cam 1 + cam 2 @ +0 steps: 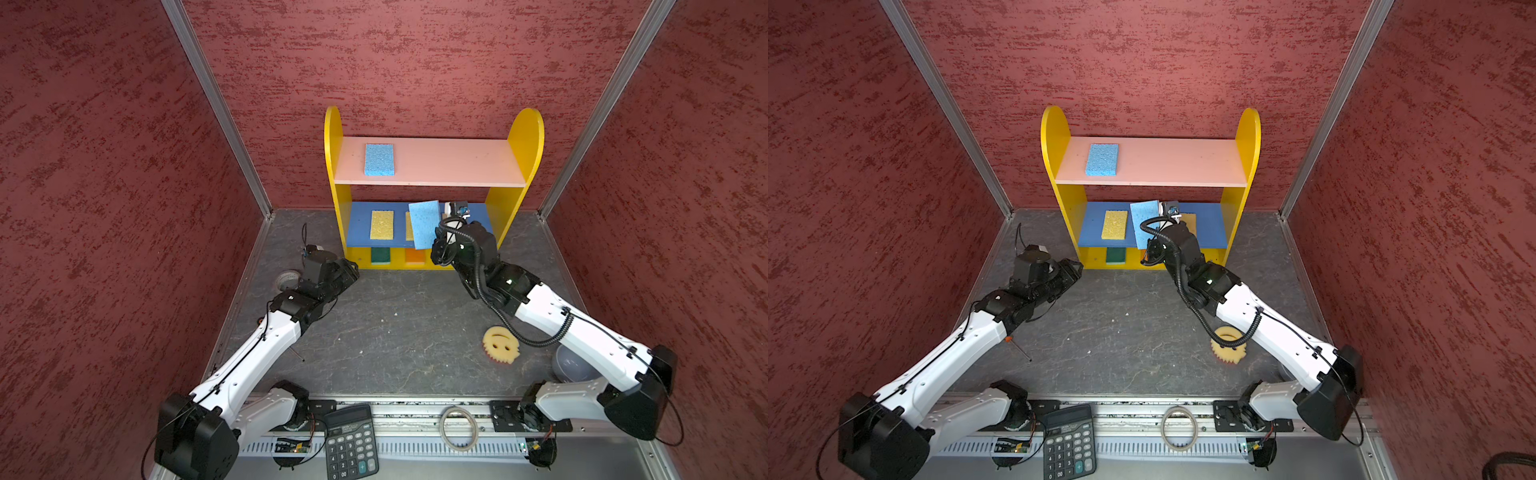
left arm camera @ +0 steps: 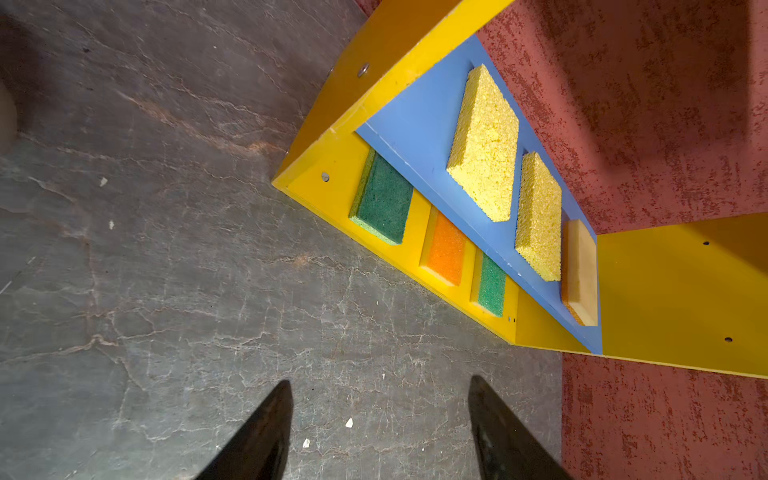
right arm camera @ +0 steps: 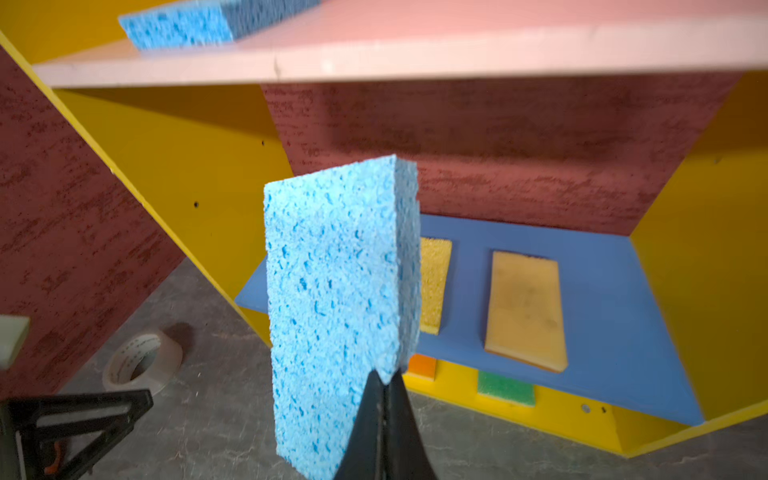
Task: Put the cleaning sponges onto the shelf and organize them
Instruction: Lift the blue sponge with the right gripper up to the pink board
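left gripper [image 2: 380,386] spread, right gripper [image 3: 386,379] clamped
the left arm [image 1: 257,353] stretched low and forward, its two fingers standing well apart with nothing between them. the right arm [image 1: 582,328] reached higher with its wrist lifted, and its fingers were pinched tight on the lower corner of a blue sponge [image 3: 332,311] (which stood on edge in the right wrist view).

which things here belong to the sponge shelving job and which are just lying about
Job: shelf, held blue sponge, top-board blue sponge, smiley sponge, yellow sponges, tan sponge, green-topped sponges, orange-topped sponge.
Lying about: calculator, tape roll, ring.
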Robot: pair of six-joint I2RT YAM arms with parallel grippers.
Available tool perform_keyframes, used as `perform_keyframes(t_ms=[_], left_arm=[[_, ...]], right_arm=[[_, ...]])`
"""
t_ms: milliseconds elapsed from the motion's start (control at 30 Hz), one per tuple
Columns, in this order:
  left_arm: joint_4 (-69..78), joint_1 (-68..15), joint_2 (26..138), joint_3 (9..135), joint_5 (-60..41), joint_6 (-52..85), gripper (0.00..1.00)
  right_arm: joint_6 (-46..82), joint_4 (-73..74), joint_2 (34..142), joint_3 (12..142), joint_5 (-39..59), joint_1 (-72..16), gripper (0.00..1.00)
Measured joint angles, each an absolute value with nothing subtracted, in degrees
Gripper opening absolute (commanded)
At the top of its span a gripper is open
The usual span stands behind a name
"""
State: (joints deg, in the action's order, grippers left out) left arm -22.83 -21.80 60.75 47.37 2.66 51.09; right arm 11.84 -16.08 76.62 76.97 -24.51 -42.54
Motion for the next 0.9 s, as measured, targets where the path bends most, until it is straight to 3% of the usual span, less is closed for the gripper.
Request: perform_keyframes(t_ms=[400,900], left_arm=[[-25.3,-19.7,60.5,46.8,0.5,50.7,0.69],[-26.4,-19.1,60.5,44.7,-0.6,50.7,0.71]], right_arm=[[5.8,-24.3,93.4,114.4,-22.4,-35.0,0.0],[12.4,-41.7,114.0,144.5,-12.6,-30.3,0.0]])
